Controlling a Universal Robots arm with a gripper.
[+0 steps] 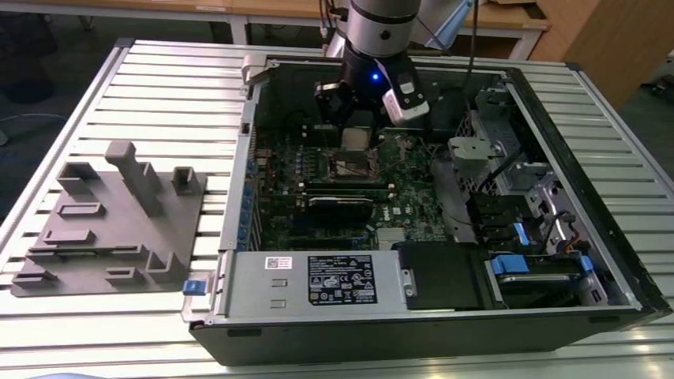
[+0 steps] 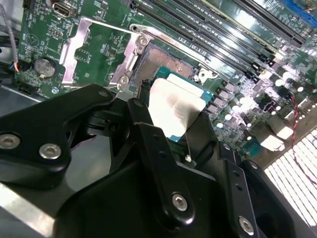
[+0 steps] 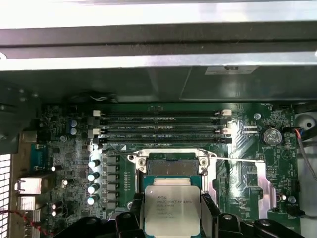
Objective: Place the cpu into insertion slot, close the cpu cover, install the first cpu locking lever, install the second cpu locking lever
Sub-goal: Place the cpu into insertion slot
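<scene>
— Where is the cpu (image 3: pixel 172 210), the small flat square chip with the dull silvery-tan metal top?

— Clamped in the black two-fingered gripper (image 3: pixel 172 220). In the first wrist view a dark finger (image 3: pixel 132 218) presses on each of two opposite edges.

— And relative to the insertion slot?

— The small square insertion slot (image 3: pixel 171 167), dark in the centre with a silvery metal rim, is set in the green motherboard (image 3: pixel 64 144) right under the chip. The chip covers the part of it nearest the gripper, and the dark centre shows beyond the chip's edge. In the second wrist view the chip looks tilted and raised off the slot. Whether any corner touches, I cannot tell.

— The cover?

— The thin silvery square cpu cover (image 2: pixel 74 47), a metal frame with a cut-out middle, lies swung open just beside the slot.

— Anything hidden?

— One edge of the chip is cut off in the first wrist view. The gripper's own black links block much of the second. In the exterior view the grey arm (image 1: pixel 380 31) stands over the far part of the open black computer case (image 1: pixel 421 332), and the chip there is only a pale patch. A grey moulded fixture plate (image 1: pixel 106 237) lies well apart on the exterior view's left.
</scene>
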